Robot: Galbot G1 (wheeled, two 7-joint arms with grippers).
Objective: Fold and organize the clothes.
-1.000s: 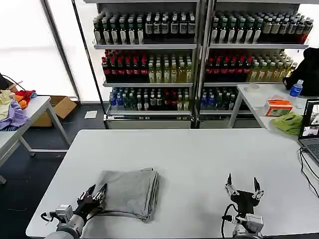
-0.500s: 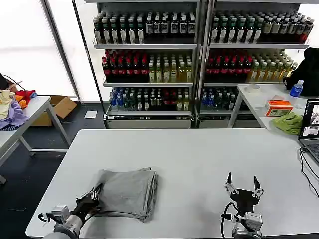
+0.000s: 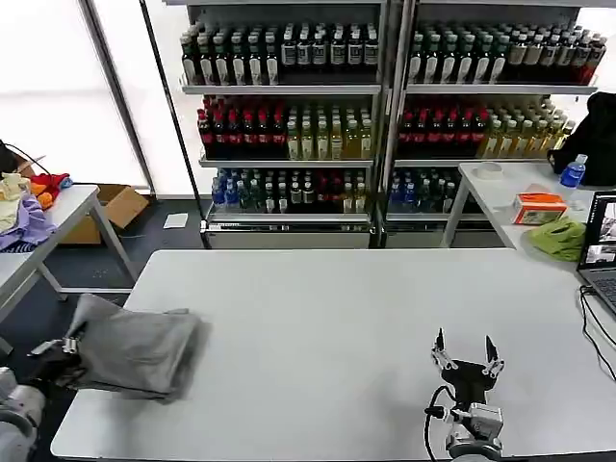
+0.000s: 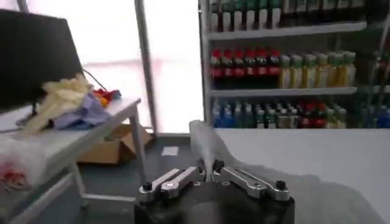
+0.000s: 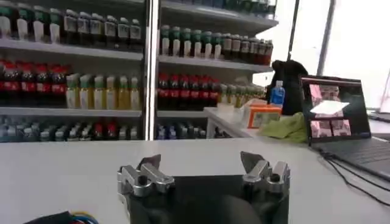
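Head view: one folded grey shirt (image 3: 135, 348) at the white table's (image 3: 366, 318) left edge, partly hanging past it, dragged leftward from its spot further in half a second ago. Left gripper (image 3: 60, 348) clamped on the shirt's left end, its arm partly cut off by the frame. Right gripper (image 3: 464, 354) parked near the front edge, fingers spread wide, holding nothing, same place as before.

Left wrist view: left gripper (image 4: 210, 172) pinched shut on a fold of the shirt (image 4: 210, 146), rest of the cloth blurry.

Right wrist view: right gripper (image 5: 204, 167) wide open and empty above the table (image 5: 73, 176)
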